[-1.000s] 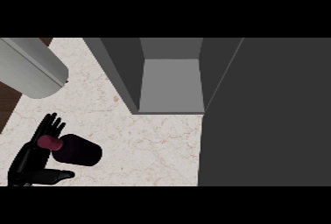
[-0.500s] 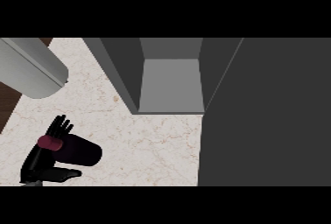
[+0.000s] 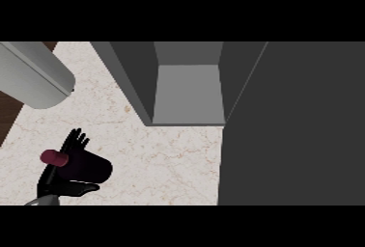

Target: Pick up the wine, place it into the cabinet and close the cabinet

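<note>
Likely snag ahead: the wine bottle [image 3: 84,166] could clip the open cabinet [image 3: 187,96]'s front edge or its open door [image 3: 292,125] during the carry, since the opening is narrow. The bottle stands upright, dark body with a maroon cap, low left on the marble counter [image 3: 164,154]. The left hand [image 3: 64,164] is open beside it, fingertips showing behind the cap.

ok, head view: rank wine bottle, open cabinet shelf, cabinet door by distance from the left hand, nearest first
1. Wine bottle: right by the left hand, at lower left on the counter.
2. Open cabinet shelf: up and to the right of the hand.
3. Cabinet door: dark panel filling the right side, farthest.
</note>
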Controlling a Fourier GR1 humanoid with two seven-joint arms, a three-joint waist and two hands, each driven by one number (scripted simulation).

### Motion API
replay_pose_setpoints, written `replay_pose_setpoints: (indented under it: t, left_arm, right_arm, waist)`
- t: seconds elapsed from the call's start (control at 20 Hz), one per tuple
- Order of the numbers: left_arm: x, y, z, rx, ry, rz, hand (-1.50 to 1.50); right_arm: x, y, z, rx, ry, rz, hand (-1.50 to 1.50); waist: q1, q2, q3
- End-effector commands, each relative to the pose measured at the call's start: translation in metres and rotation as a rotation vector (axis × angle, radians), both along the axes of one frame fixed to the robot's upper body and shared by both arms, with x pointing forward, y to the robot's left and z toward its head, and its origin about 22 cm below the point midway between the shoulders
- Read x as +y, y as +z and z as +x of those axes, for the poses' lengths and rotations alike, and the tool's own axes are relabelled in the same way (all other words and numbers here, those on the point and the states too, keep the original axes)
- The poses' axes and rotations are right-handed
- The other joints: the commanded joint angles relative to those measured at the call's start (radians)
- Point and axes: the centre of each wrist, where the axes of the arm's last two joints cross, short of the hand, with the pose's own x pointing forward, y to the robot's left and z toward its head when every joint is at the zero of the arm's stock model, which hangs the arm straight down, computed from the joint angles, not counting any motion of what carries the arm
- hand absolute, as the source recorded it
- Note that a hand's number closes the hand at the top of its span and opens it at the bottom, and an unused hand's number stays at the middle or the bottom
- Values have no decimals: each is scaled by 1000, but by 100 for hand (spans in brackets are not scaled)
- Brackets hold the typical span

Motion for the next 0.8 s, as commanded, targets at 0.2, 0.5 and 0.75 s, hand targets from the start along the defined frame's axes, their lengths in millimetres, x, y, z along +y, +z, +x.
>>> replay_pose_setpoints:
  t: [0.2, 0.5, 0.75]
  left_arm:
    - [4, -15, -12, -27, -8, -136, -150]
    - [-9, -23, -4, -22, -13, -144, -150]
    - [-8, -30, -14, -29, -17, -157, 150]
  right_arm:
    - [-10, -2, -4, -14, -2, 8, -150]
    - [8, -1, 7, -10, 15, 12, -150]
    - [2, -8, 1, -11, 21, 12, -150]
  waist:
    - [0, 0, 0]
    - [0, 1, -1]
    - [-10, 4, -2]
